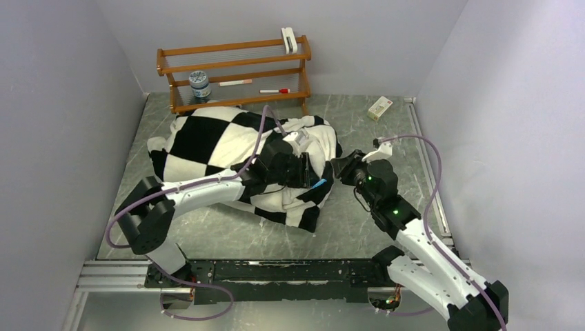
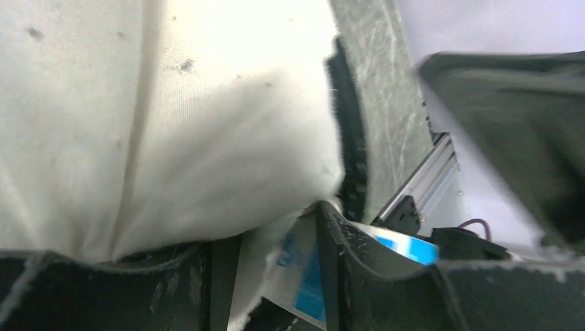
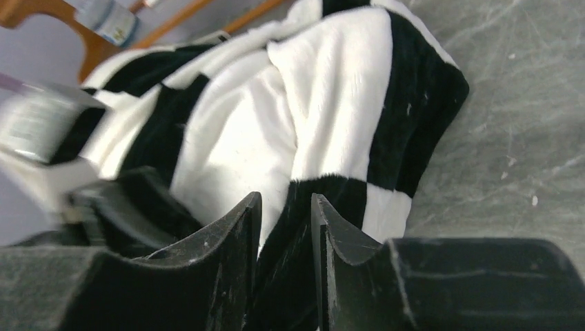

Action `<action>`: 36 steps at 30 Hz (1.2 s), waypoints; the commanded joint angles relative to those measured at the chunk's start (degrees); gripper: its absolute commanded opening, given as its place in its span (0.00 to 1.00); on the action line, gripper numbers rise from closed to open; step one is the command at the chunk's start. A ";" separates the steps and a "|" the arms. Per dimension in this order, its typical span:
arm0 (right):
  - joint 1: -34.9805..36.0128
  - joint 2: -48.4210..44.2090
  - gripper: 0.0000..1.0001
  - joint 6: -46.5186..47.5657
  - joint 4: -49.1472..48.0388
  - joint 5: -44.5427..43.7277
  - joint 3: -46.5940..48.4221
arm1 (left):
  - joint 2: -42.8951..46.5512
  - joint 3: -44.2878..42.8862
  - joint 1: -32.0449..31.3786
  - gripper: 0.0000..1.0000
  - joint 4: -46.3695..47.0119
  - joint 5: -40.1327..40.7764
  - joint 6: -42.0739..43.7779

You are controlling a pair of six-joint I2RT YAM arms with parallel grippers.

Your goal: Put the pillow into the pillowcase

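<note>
soft, light pillow (image 2: pixel 172 138) mostly inside plush pillowcase (image 1: pixel 200 138); pinch its loose hem at 3 o'clock. left gripper (image 2: pixel 276 227) straddles pillow's corner, hold unclear; right gripper (image 3: pixel 285 200) slightly open.

The left arm (image 1: pixel 207 192) folds at its elbow near the left front corner and stretches low toward the middle. Its left end effector (image 2: pixel 265 283) has its fingers (image 2: pixel 338 255) standing apart. The right arm (image 1: pixel 414 234) rises from its base at the right front and leans in leftward, and the right end effector (image 3: pixel 284 269), close to the left one, shows a narrow gap between its fingers.
</note>
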State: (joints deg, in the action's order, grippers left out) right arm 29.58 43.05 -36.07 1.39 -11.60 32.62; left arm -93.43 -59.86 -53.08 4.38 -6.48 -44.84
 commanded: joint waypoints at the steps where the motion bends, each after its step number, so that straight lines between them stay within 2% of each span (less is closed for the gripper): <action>1: -0.21 3.39 0.35 1.19 1.51 1.39 0.52 | 4.19 -6.43 -0.20 0.47 -6.73 0.30 1.94; 5: -0.29 6.97 0.37 2.01 -1.89 3.95 0.56 | 6.11 -7.52 -0.36 0.44 -10.37 4.58 3.82; 10: -0.32 12.39 0.35 1.54 -2.21 3.47 1.45 | 7.98 -8.13 -0.35 0.45 -13.00 7.31 6.47; 11: -0.36 12.85 0.35 1.53 -2.35 2.79 1.29 | 8.31 -7.83 -0.28 0.43 -12.36 8.57 6.84; 13: -0.34 13.34 0.35 1.81 -2.86 1.59 0.89 | 8.21 -7.32 -0.27 0.28 -10.50 9.14 8.12; 14: -0.38 13.58 0.35 2.06 -2.71 0.91 1.03 | 7.62 -7.37 -0.24 0.24 -9.53 9.86 9.08; 20: -0.35 16.09 0.38 2.08 -3.31 -1.09 0.56 | -1.99 -8.84 -0.02 0.22 -4.88 15.08 13.98; 25: -0.32 21.01 0.37 2.25 -4.82 -2.68 1.11 | -11.67 -5.79 2.94 0.17 -0.33 13.83 11.55; 26: -0.43 21.86 0.35 2.36 -5.45 -2.69 1.43 | -13.42 -4.25 3.56 0.17 1.35 13.87 11.11; 29: -2.29 22.03 0.06 2.44 -3.41 2.95 5.54 | -16.88 -1.18 4.68 0.17 2.82 14.41 10.42; 30: -2.41 20.59 0.00 2.69 -2.05 4.22 7.74 | -18.08 -0.68 4.74 0.17 3.04 15.02 10.59; 34: -2.49 13.62 0.00 1.70 0.07 8.63 13.16 | -23.43 0.66 5.18 0.15 3.75 16.03 9.27; 36: -2.91 12.35 0.00 -0.10 -3.49 16.37 13.10 | -25.42 1.72 5.80 0.15 5.20 13.36 7.11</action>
State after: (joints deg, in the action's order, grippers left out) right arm 27.40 60.99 -34.02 4.73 -5.89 41.43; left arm -109.21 -63.66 -50.24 15.79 5.17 -35.90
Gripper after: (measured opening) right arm 0.023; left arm 0.153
